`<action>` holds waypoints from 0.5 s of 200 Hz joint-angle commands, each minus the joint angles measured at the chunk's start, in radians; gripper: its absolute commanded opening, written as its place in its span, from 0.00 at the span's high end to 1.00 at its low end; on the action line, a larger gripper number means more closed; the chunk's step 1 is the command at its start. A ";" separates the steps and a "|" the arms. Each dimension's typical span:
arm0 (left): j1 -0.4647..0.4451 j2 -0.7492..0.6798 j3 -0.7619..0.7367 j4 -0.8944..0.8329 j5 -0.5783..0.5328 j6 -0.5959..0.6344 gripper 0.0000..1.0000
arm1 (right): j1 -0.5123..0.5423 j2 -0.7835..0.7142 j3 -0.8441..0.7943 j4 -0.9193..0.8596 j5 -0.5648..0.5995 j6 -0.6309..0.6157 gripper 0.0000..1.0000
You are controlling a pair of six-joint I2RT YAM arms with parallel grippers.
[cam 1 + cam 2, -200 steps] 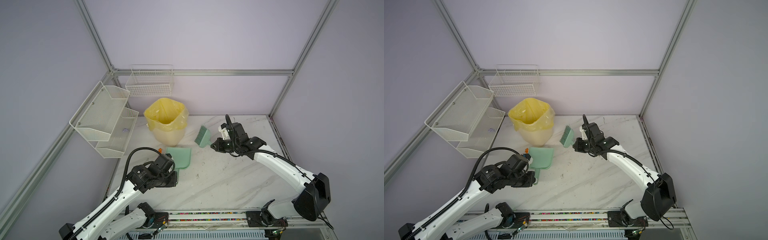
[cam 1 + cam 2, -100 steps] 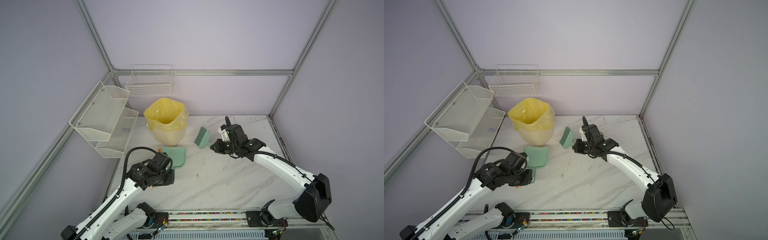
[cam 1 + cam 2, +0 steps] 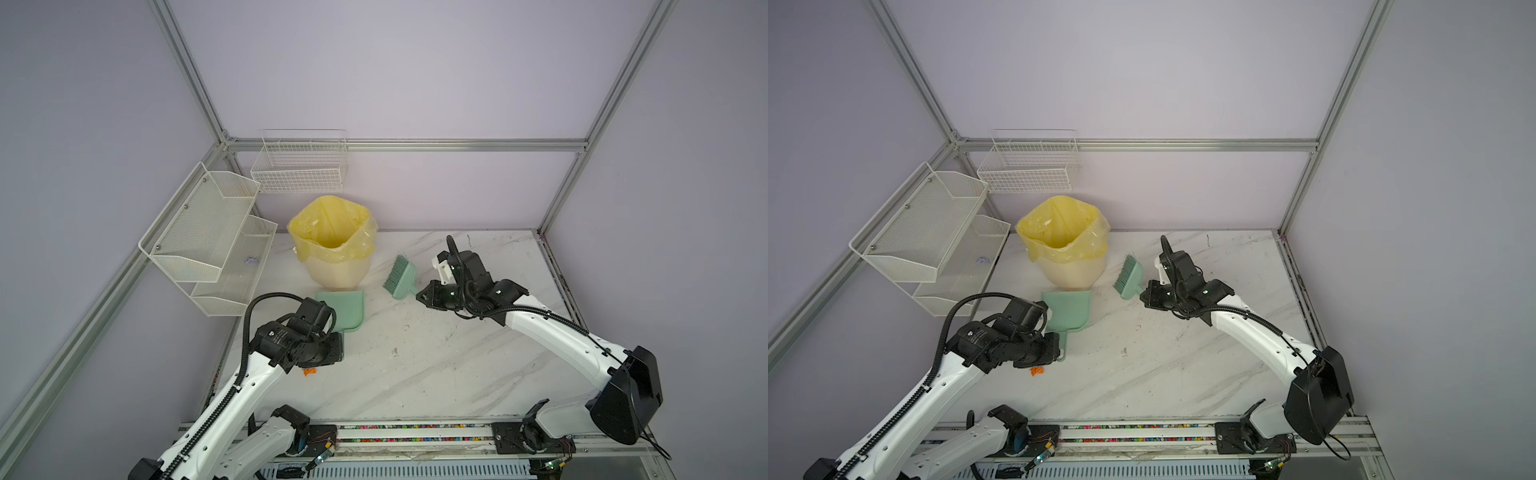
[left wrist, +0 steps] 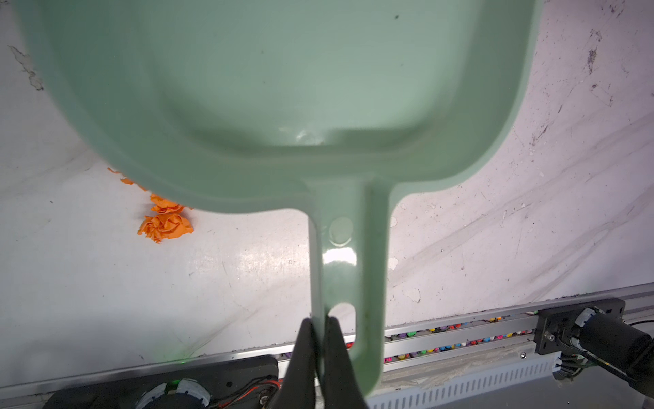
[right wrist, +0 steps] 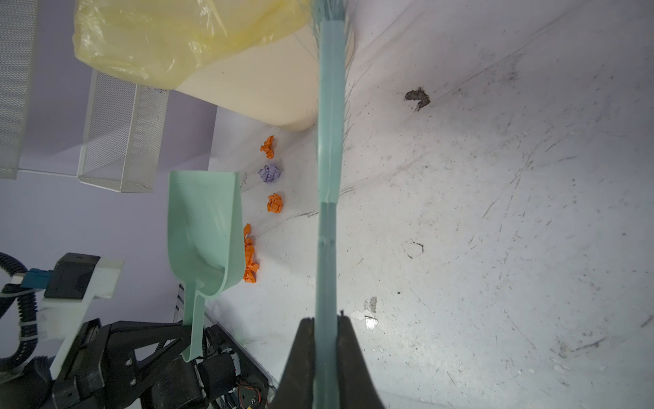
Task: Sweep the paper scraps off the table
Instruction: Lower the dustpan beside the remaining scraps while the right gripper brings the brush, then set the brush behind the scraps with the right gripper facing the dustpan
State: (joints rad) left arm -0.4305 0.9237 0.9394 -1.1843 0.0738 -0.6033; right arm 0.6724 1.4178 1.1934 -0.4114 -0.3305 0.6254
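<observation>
The left pincer (image 4: 320, 331) is closed tightly on the end of the handle of a mint green dustpan (image 4: 283, 88), at the edge of its hanging hole. In both top views the dustpan lies over the left part of the tabletop (image 3: 457, 374), with its open mouth towards a cream waste bin (image 3: 336, 270) lined with a yellow bag (image 3: 328, 224). I cannot tell if the pan rests on the tabletop.

The right pincer (image 5: 327, 327) is closed on the handle of a green hand brush (image 5: 331, 141). The bristle end of the brush is just beside the bin, on its right in both top views. Whether the bristles touch the tabletop is not clear.

The paper scraps (image 5: 275, 203) are on the tabletop near the dustpan. In the right wrist view 3 lie apart between pan and brush, close to the foot of the bin: 2 orange and 1 lavender. More orange ones lie against the side of the pan. In a top view only 1 orange scrap (image 3: 309, 371) shows, at the wrist of the left arm.
</observation>
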 commanded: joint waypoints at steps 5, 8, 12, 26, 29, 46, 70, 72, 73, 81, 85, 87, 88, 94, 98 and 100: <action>0.029 0.004 -0.039 0.034 0.019 0.040 1.00 | 0.018 -0.007 -0.017 0.054 -0.006 0.029 1.00; 0.031 0.005 -0.039 0.035 0.020 0.041 1.00 | 0.020 -0.005 -0.018 0.057 -0.007 0.031 1.00; 0.037 0.007 -0.039 0.036 0.021 0.042 1.00 | 0.024 -0.004 -0.020 0.062 -0.011 0.034 1.00; 0.055 0.014 -0.040 0.040 0.023 0.045 1.00 | 0.037 0.003 -0.024 0.072 -0.015 0.044 1.00; 0.059 0.015 -0.040 0.041 0.024 0.042 1.00 | 0.040 0.004 -0.025 0.074 -0.015 0.046 1.00; 0.084 0.023 -0.043 0.051 0.029 0.038 1.00 | 0.068 0.009 -0.032 0.095 -0.015 0.068 1.00; 0.122 0.030 -0.054 0.081 0.047 0.025 1.00 | 0.137 0.024 -0.053 0.150 -0.011 0.120 1.00; 0.124 0.030 -0.057 0.084 0.049 0.023 1.00 | 0.142 0.027 -0.055 0.156 -0.011 0.124 1.00; 0.126 0.030 -0.057 0.084 0.050 0.022 1.00 | 0.147 0.028 -0.057 0.160 -0.012 0.126 1.00; 0.137 0.030 -0.063 0.100 0.060 0.017 1.00 | 0.171 0.037 -0.064 0.183 -0.017 0.144 1.00; 0.147 0.032 -0.068 0.107 0.064 0.014 1.00 | 0.181 0.043 -0.064 0.194 -0.018 0.150 1.00; 0.151 0.032 -0.070 0.109 0.067 0.011 1.00 | 0.187 0.046 -0.064 0.197 -0.017 0.153 1.00; 0.152 0.032 -0.071 0.110 0.068 0.009 1.00 | 0.189 0.046 -0.064 0.198 -0.017 0.154 1.00; 0.163 0.033 -0.077 0.118 0.078 0.006 1.00 | 0.204 0.055 -0.062 0.206 -0.014 0.162 1.00; 0.171 0.032 -0.081 0.125 0.085 0.005 1.00 | 0.215 0.062 -0.064 0.212 -0.010 0.167 1.00; 0.175 0.032 -0.084 0.127 0.089 0.004 1.00 | 0.219 0.064 -0.064 0.215 -0.009 0.169 1.00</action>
State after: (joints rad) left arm -0.2947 0.9585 0.9001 -1.1236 0.1135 -0.5850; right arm 0.8387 1.4487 1.1404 -0.2878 -0.3382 0.7284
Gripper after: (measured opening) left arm 0.048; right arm 0.103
